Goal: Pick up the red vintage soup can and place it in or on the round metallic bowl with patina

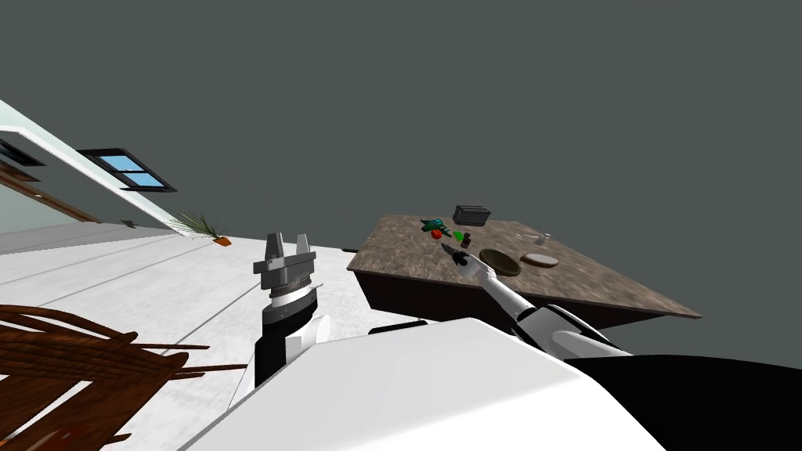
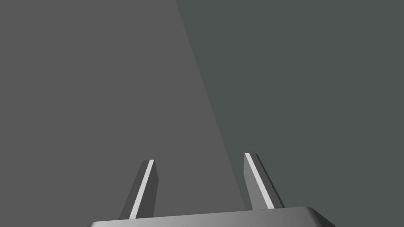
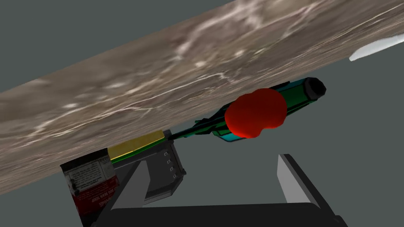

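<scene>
Brown marbled bench (image 1: 603,286) carrying the task objects. The right arm reaches forward, low across the bench's near edge, with its gripper (image 3: 213,159) open and the fingers spread wide. The soup can (image 3: 92,187), with a red-and-white label, is on the bench just beside one finger, next to a grey box (image 3: 169,173). A red round object (image 3: 256,112) and a green bottle-shaped item (image 3: 303,88) lie beyond. The round dark bowl (image 1: 500,261) sits near this gripper, with a flat disc (image 1: 539,260) alongside. The left arm is upright over the white floor (image 1: 117,274), its gripper (image 2: 199,157) open.
</scene>
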### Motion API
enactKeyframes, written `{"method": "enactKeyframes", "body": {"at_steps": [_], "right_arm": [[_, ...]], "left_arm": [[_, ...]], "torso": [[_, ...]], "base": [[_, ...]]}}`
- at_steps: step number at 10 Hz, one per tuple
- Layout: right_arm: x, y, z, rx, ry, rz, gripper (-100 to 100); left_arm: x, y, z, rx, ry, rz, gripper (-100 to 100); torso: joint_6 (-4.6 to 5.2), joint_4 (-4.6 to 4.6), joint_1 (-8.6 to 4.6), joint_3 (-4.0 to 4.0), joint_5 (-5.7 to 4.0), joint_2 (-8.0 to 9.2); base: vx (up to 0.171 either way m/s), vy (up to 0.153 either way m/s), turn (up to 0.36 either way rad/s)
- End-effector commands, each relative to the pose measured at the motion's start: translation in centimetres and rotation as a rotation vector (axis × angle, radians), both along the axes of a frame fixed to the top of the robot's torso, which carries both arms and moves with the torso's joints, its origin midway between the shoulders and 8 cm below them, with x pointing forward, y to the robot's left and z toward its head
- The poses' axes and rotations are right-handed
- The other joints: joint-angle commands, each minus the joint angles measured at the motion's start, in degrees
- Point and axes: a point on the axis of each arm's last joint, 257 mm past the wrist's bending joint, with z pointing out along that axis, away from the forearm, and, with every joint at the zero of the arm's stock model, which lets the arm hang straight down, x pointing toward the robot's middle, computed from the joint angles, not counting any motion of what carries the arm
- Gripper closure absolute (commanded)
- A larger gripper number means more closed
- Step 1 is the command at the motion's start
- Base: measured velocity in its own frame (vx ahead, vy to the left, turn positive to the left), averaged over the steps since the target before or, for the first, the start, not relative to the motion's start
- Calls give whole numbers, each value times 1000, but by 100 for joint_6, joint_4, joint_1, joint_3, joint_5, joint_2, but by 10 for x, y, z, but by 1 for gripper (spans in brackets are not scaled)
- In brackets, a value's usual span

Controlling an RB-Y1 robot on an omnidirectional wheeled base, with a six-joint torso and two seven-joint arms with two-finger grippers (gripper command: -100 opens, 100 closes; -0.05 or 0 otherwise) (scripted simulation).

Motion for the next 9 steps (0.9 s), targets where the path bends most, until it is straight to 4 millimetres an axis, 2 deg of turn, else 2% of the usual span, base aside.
{"method": "enactKeyframes", "body": {"at_steps": [1, 2, 3, 4, 5, 6, 7, 9], "right_arm": [[7, -17, 4, -55, 29, -23, -100], [3, -25, -3, -59, 45, -37, -100], [8, -38, 1, -103, 69, -57, -100], [4, -43, -4, -106, 81, -68, -100], [10, -53, 3, -145, 98, -83, -100], [5, -61, -4, -149, 113, -97, -100], [9, -71, 3, -186, 132, -115, -100], [6, -103, 5, -254, 191, -172, -100]], "left_arm": [[0, 0, 0, 0, 0, 0, 0], [0, 0, 0, 0, 0, 0, 0], [0, 0, 0, 0, 0, 0, 0], [0, 0, 0, 0, 0, 0, 0], [0, 0, 0, 0, 0, 0, 0], [0, 0, 0, 0, 0, 0, 0], [0, 0, 0, 0, 0, 0, 0], [0, 0, 0, 0, 0, 0, 0]], "torso": [[0, 0, 0, 0, 0, 0], [-1, 1, 0, 0, 1, -1], [0, 0, -1, 0, 0, 0], [0, 1, -2, 0, 0, 0], [1, 0, -3, 1, -1, 1], [-1, 0, -3, 0, 0, 0], [1, 0, -3, 1, -1, 2], [0, 1, -4, 1, 0, 1]], "base": [[2, 4, 33], [3, 1, 16], [1, 0, 28], [1, -2, 17], [-1, -3, 23], [0, -4, 17], [-2, -5, 25], [-3, -10, 32]]}}
